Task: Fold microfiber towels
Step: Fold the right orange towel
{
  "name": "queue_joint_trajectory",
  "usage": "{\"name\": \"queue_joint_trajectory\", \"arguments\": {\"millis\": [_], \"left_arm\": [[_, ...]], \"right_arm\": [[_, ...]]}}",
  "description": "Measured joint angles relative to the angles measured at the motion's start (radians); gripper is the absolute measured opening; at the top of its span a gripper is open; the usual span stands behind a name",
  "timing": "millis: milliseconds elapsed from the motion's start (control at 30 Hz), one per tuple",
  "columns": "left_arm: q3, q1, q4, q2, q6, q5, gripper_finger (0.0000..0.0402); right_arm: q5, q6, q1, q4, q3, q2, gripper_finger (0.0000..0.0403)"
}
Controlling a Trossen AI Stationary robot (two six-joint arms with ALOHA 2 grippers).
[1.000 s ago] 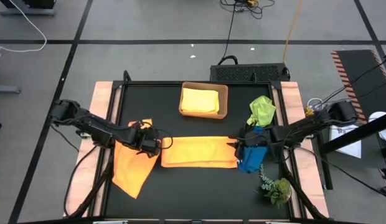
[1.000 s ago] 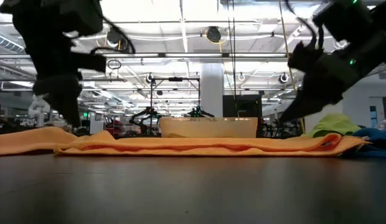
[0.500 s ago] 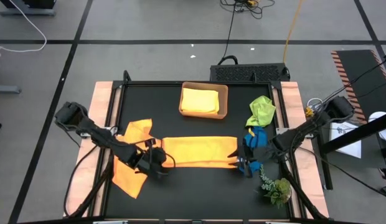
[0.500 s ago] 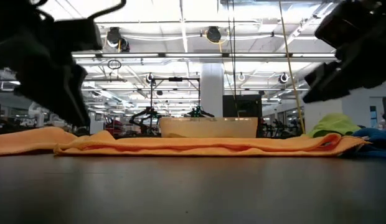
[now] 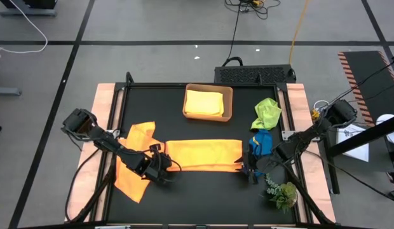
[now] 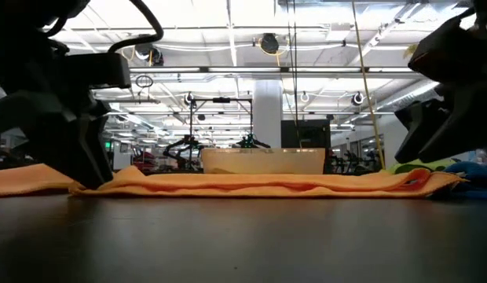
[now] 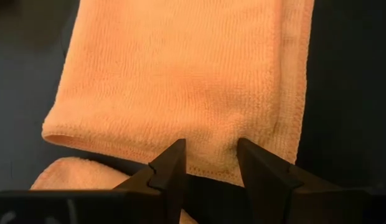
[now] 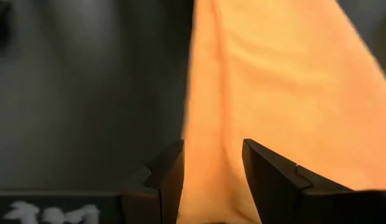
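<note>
**A:** Folded orange microfiber towel point(image 5: 203, 154) — where do you see it on your table?

**B:** You have it lying as a long flat strip across the middle of the black tabletop point(image 5: 203, 197), which sits between pale wooden side rails. A second, crumpled orange towel point(image 5: 132, 178) lies just beside its left end.

**A:** And your grippers?

**B:** Your left gripper point(image 5: 164, 173) is down at the strip's left near corner; the left wrist view shows its two dark fingers point(image 7: 171, 168) parted, with the towel's hem between the tips. Your right gripper point(image 5: 250, 172) is at the right near corner, its fingers point(image 8: 268, 174) also apart with orange cloth between them. You cannot tell from either view whether the cloth is pinched.

**A:** What else is on the surface?

**B:** You have a folded yellow towel point(image 5: 204, 102) in the shallow tan rectangular tray point(image 5: 229, 105) at the far edge, a lime green towel point(image 5: 267, 112) bunched at the right, a blue towel point(image 5: 261, 142) just beside your right gripper, and a small leafy green plant sprig point(image 5: 281, 192) near the right front corner.

**A:** And the room?

**B:** Grey floor with dark seams surrounds your table; the low view shows ceiling light strips point(image 6: 251, 35) and a white column point(image 6: 267, 106) behind.
</note>
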Motion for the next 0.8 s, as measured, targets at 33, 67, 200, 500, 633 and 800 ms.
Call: {"name": "queue_joint_trajectory", "arguments": {"millis": [33, 67, 200, 500, 633, 800], "left_arm": [[0.0, 0.0, -0.003, 0.0, 0.0, -0.001, 0.0147], [0.0, 0.0, -0.005, 0.0, 0.0, -0.002, 0.0147], [0.0, 0.0, -0.008, 0.0, 0.016, -0.009, 0.0147], [0.0, -0.001, -0.008, 0.0, 0.039, 0.012, 0.0147], [0.0, -0.001, -0.008, -0.001, 0.043, 0.036, 0.0147], [0.0, -0.001, -0.008, -0.001, 0.043, 0.038, 0.0147]], "right_arm": [[0.005, 0.001, 0.0, -0.015, 0.0, 0.0, 0.0155], [0.017, 0.002, 0.0, -0.029, 0.0, 0.0, 0.0155], [0.045, 0.002, 0.0, -0.065, 0.0, 0.0, 0.0155], [0.08, 0.003, 0.0, -0.124, 0.0, 0.0, 0.0151], [0.08, 0.006, 0.0, -0.124, 0.0, 0.0, 0.0132], [0.078, 0.002, 0.0, -0.124, 0.0, -0.001, 0.009]]}}
